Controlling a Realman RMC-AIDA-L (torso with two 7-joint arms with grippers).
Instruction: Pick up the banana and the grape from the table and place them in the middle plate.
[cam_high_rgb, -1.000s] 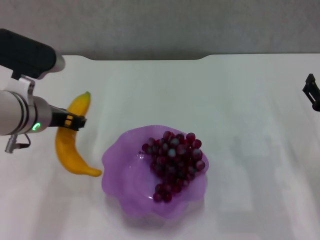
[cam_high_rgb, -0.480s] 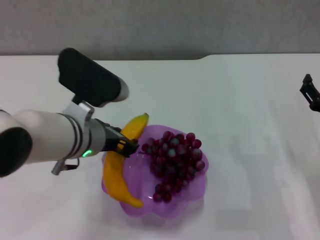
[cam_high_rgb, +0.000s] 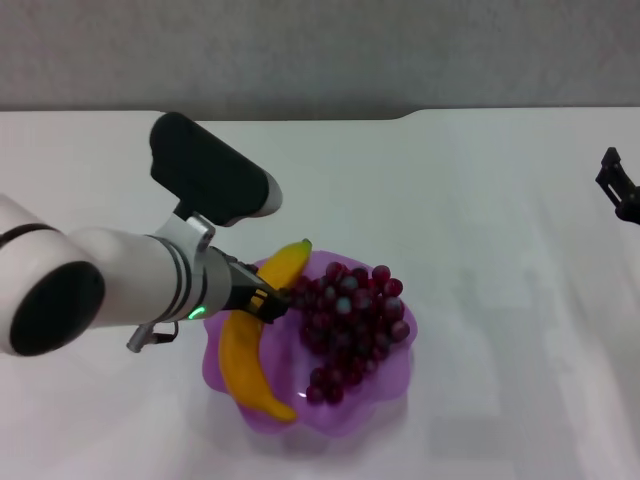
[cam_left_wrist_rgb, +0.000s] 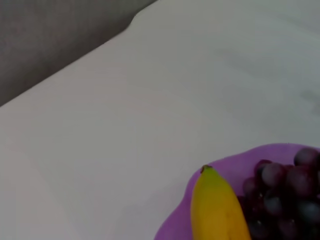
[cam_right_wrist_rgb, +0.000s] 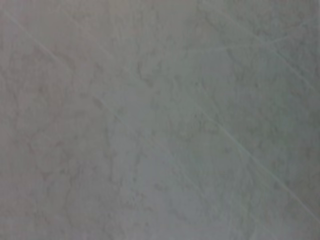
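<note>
Banana (cam_high_rgb: 252, 340): we hold it in our left gripper (cam_high_rgb: 268, 300), jaws closed on it, over the middle plate's (cam_high_rgb: 385, 375) left side.
Grape (cam_high_rgb: 350, 325): already in the plate.
Risk: released here, it may tip over the rim.
Right gripper (cam_high_rgb: 620, 185): parked far right; jaws unclear.
Writing: none legible.

the banana (cam_high_rgb: 243, 352) is seen as smooth and faintly glossy. the plate (cam_high_rgb: 385, 378) looks like translucent purple plastic with a soft sheen. the grapes (cam_high_rgb: 350, 322) are shown glossy, some with a pale frosted bloom. the table (cam_high_rgb: 480, 190) is rendered matt white and smooth, though faint scratches are shown in the right wrist view.
</note>
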